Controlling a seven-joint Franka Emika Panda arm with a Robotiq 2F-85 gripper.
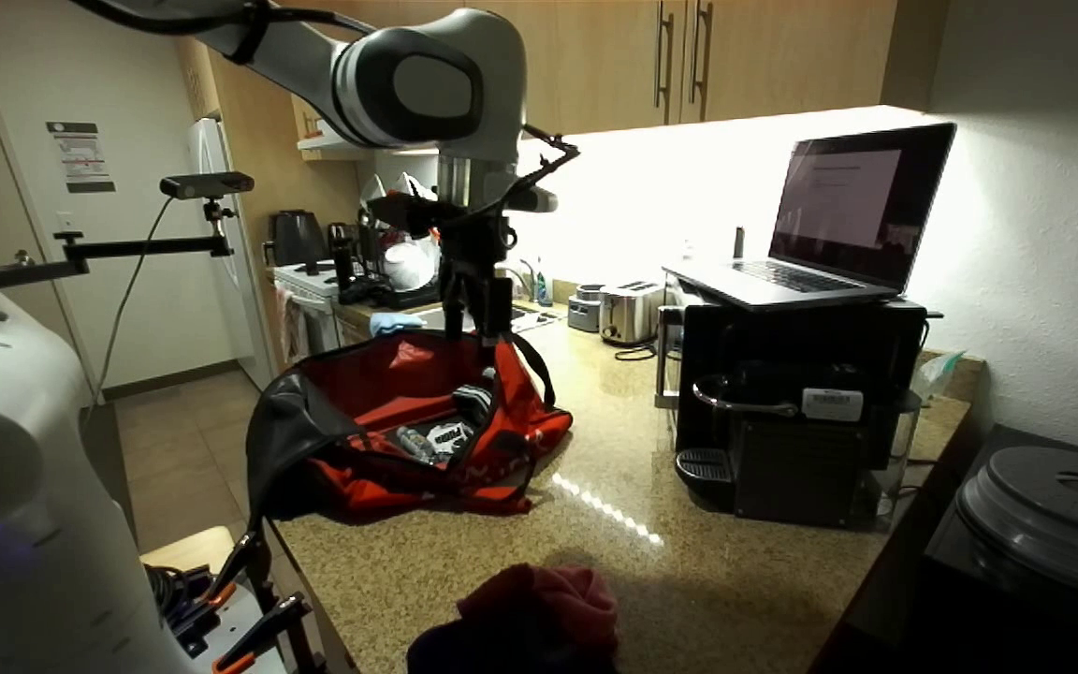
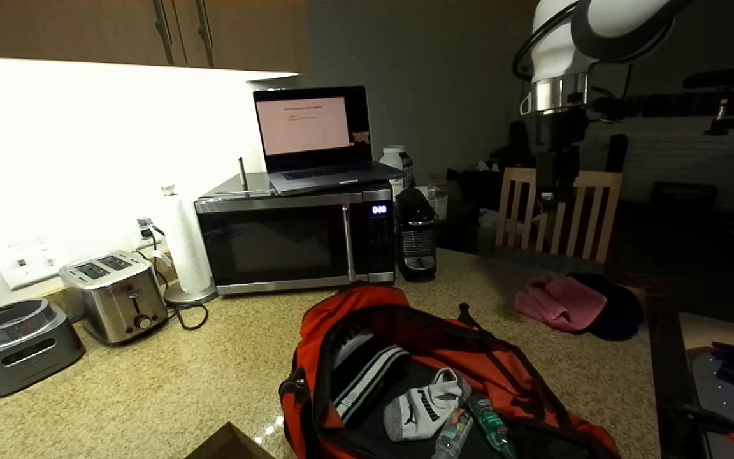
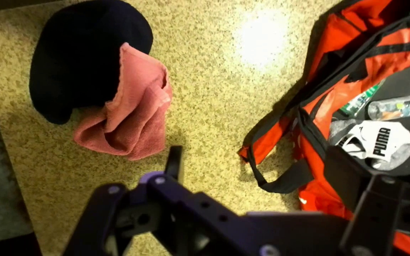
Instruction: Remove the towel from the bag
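Kitchen: wall [image 1: 614,206] brightly lit below cupboards [image 1: 604,65]; rm. dim at one end.
Table [image 3: 208,89]: speckled top; carries towel [image 3: 137,121], dark cap [image 3: 87,64] (ID prob.), bag [image 1: 399,393].
Towel: pink, bunched, out of bag, edge overlapping cap in wrist view; no clear long axis.
Bag: holds sock [image 2: 427,408], 2 bottles [image 2: 491,424], striped item [image 2: 373,379] (type unconf.).
Jaws: spread wide, nothing betw. them; raised above table.
Jaws to towel: towel lower, off to one side; wrist view puts it upper-left of nearer fingertip [image 3: 174,161], bag on opp. side.
Removal: judged complete, assuming pink towel is the one meant.
Next move: retreat likely; if a grasp is wanted, shift away from bag toward towel, then descend, avoiding cap.
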